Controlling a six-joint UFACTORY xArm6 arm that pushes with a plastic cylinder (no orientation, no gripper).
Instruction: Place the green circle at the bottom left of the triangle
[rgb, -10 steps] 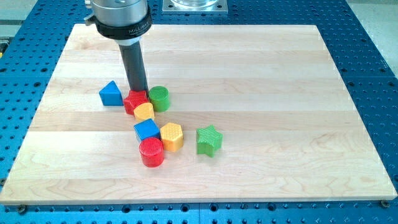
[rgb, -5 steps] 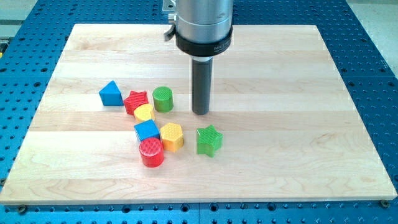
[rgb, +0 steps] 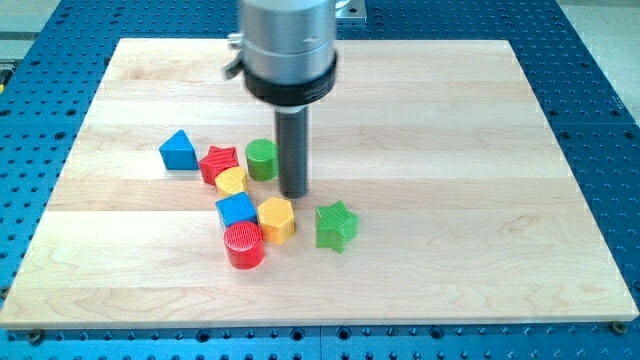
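The green circle (rgb: 262, 159) stands near the board's middle left, just right of the red star (rgb: 218, 162) and the yellow half-round block (rgb: 231, 181). The blue triangle (rgb: 179, 150) lies further to the view's left, beside the red star. My tip (rgb: 294, 193) rests on the board just right of and slightly below the green circle, close to it, and above the yellow hexagon (rgb: 276, 218).
A blue cube (rgb: 236, 209), a red cylinder (rgb: 243, 244) and a green star (rgb: 336, 225) lie below the cluster. The wooden board (rgb: 450, 150) sits on a blue perforated table.
My tip went from behind the red star to the right past the green circle, then came back left and lower, close to the circle's right side. The green circle shifted slightly right.
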